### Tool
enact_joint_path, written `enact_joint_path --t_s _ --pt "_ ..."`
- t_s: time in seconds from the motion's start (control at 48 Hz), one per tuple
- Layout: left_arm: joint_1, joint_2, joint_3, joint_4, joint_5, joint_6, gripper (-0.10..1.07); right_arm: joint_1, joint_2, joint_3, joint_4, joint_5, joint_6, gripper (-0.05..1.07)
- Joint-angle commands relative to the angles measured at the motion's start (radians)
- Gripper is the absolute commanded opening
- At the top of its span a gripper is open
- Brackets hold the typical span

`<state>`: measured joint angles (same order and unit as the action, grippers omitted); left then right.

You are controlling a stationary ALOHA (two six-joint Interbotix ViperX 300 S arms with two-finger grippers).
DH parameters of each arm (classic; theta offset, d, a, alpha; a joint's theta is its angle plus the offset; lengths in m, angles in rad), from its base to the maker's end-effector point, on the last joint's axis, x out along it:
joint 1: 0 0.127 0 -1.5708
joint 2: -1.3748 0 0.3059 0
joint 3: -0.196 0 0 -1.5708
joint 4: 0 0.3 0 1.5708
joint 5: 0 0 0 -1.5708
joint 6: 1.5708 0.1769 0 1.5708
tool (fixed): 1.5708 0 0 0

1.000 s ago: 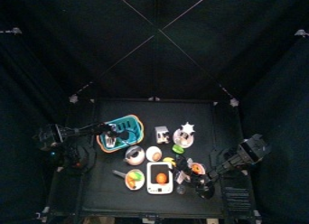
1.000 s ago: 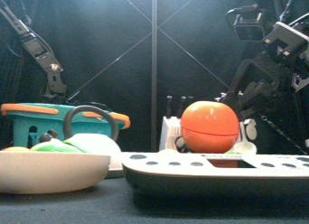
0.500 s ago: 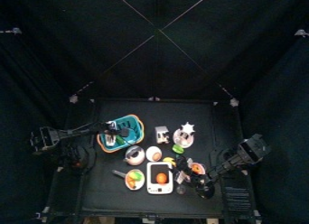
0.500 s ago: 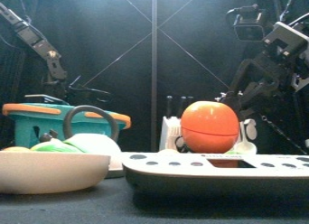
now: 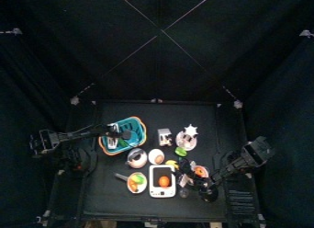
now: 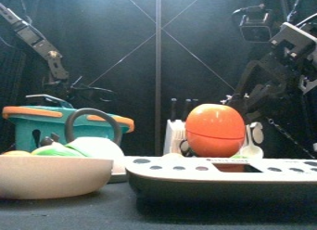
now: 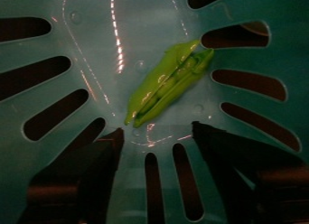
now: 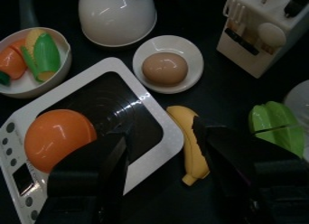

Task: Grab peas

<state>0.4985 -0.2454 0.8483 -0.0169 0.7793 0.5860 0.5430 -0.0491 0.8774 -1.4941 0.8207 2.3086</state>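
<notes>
Left gripper (image 7: 154,178): jaws spread wide over the pea pod (image 7: 171,81) lying in the teal basket (image 7: 72,47). Right gripper (image 8: 163,160): jaws apart, empty, above toy cooktop and banana (image 8: 191,146).

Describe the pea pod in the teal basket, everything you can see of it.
The pea pod is bright green and glossy, plastic by its look, long and flat with tapered ends and a seam down its length. It lies alone and slantwise on the solid floor of the teal basket, between the slotted sides. The open left pincer hangs right above it; nothing grips or touches the pod but the floor.
</notes>
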Motion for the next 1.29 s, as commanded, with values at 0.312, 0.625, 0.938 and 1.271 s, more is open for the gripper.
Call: enact_joint_path --t_s 0.312,0.625,0.938,1.271 --pt "-0.057 0.058 0.0 0.008 -0.15 0.009 1.03 -0.003 -0.014 -0.011 -0.002 0.003 0.0 0.88" --pt "-0.063 0.13 -0.002 0.006 -0.161 0.009 1.03 -0.003 -0.012 -0.011 -0.002 0.002 0.002 0.88" --pt "-0.058 0.146 -0.002 0.014 -0.202 0.008 0.77 -0.003 -0.012 -0.009 -0.002 0.002 0.003 0.88" --pt "-0.034 0.112 -0.011 0.049 -0.212 -0.002 0.6 -0.003 -0.012 -0.008 0.005 0.002 0.003 0.88"
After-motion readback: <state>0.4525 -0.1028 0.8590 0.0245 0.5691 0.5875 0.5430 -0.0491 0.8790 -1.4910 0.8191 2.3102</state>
